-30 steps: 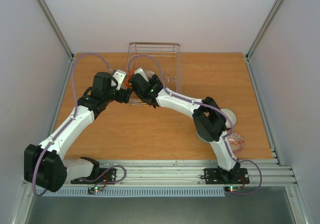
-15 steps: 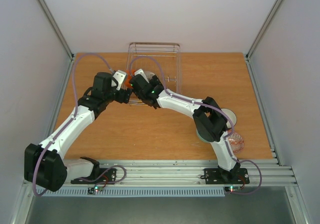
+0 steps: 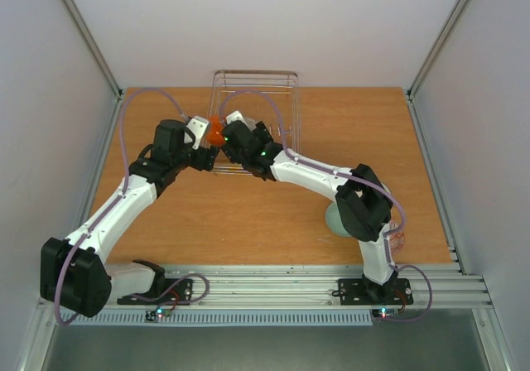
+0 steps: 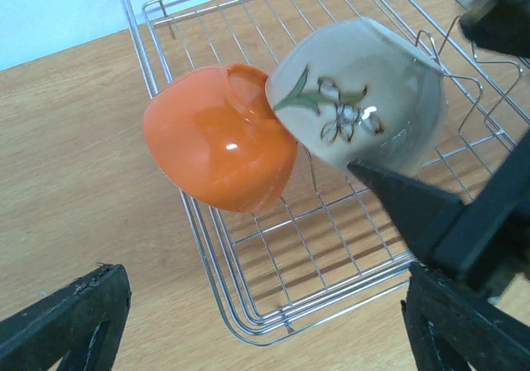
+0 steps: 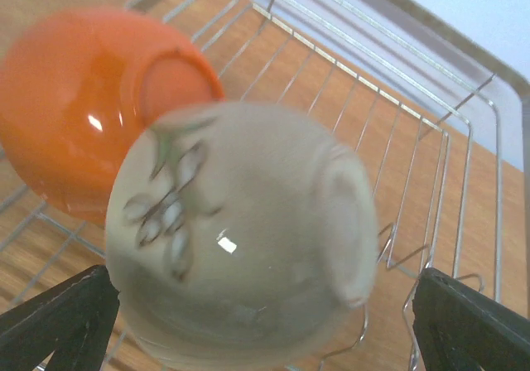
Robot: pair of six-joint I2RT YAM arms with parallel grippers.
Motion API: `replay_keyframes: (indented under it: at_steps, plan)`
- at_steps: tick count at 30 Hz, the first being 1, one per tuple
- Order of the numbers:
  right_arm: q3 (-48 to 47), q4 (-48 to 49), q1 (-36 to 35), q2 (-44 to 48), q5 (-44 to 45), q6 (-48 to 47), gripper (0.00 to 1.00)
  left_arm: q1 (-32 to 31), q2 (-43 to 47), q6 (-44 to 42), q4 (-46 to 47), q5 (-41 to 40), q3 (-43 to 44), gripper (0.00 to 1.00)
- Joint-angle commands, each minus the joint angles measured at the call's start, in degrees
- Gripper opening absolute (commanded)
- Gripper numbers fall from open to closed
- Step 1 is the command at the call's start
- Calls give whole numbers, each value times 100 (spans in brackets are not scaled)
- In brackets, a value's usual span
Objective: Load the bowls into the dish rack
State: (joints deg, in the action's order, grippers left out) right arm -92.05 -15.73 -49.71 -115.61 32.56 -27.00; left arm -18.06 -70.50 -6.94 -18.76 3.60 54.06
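Two bowls lean together in the dish rack (image 3: 273, 89), the orange bowl (image 4: 219, 139) and flowered bowl (image 4: 356, 106), while the left hand (image 4: 261, 305) and right hand (image 5: 263, 292) gape wide, gripping nothing (right one straddling the flowered bowl), and the mint-green bowl (image 3: 333, 219) waits on the table (image 3: 248, 214).

Nothing readable anywhere, no text, labels or numbers; the pale grey-white glazed bowl (image 4: 358, 93) just has a painted flower sprig.
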Motion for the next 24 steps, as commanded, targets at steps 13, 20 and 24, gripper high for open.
replay_keyframes:
  at_steps: [13,20,24]
  plan:
    - [134,530,41,423,-164,-20,96,13,-34,-74,357,83,-89,90]
    - [649,440,41,725,-261,447,96,6,-90,-73,364,123,-81,90]
    - [1037,480,41,848,-201,744,96,6,-104,-75,357,141,-89,90]
